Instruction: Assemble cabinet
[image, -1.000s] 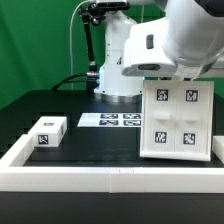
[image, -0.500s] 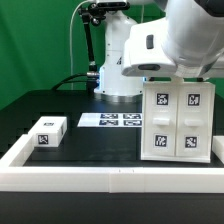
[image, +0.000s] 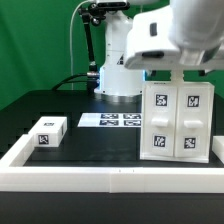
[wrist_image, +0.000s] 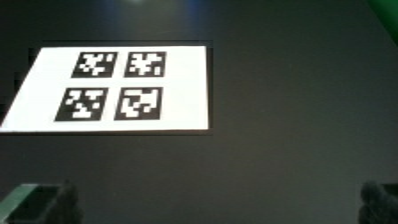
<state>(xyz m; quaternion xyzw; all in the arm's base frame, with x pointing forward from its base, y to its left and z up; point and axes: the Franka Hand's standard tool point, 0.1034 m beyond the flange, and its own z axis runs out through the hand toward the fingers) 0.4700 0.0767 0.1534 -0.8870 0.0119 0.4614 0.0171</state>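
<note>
The cabinet body (image: 180, 122), a large white box with four tags on its face, stands at the exterior view's right, near the front wall. In the wrist view the flat four-tag marker board (wrist_image: 118, 86) lies apart from the fingers. A small white door block (image: 47, 131) with tags on several faces lies at the exterior view's left. My gripper (image: 178, 76) hangs just above the body's top edge, mostly hidden by the wrist. In the wrist view my gripper (wrist_image: 208, 200) is open, its fingers (wrist_image: 36, 200) wide apart with only dark table between them.
The marker board (image: 110, 120) lies flat at the back middle, in front of the arm's white base (image: 118, 75). A long low white border wall (image: 100, 178) runs along the front and up the left side (image: 18, 152).
The cabinet body has tipped from its slight tilt to stand upright. The arm above it has risen only slightly.
</note>
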